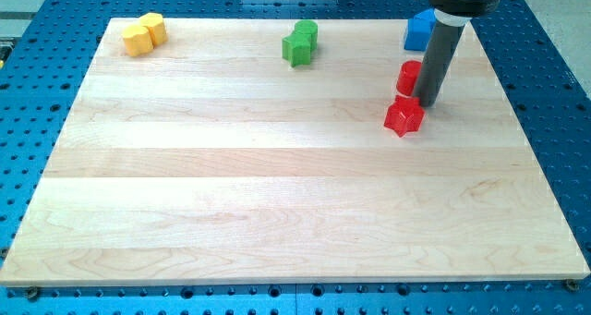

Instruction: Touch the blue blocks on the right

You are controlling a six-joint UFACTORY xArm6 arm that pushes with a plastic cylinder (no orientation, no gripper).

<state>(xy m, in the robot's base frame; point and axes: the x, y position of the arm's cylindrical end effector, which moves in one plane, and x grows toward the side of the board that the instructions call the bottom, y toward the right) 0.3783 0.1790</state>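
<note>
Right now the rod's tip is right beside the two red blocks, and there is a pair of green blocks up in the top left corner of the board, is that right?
Not quite. In the camera view the pair in the top left corner is yellow blocks, not green. The green blocks sit at top centre. The rest holds: my tip is right beside the two red blocks.

Far left: two yellow blocks (145,33). Far centre: two green blocks (299,42). Right: blue block (418,30), two red blocks (404,115). My tip (428,103) dark grey. Board (277,195) pale banded wood; table (545,84) blue, dotted with holes.
</note>
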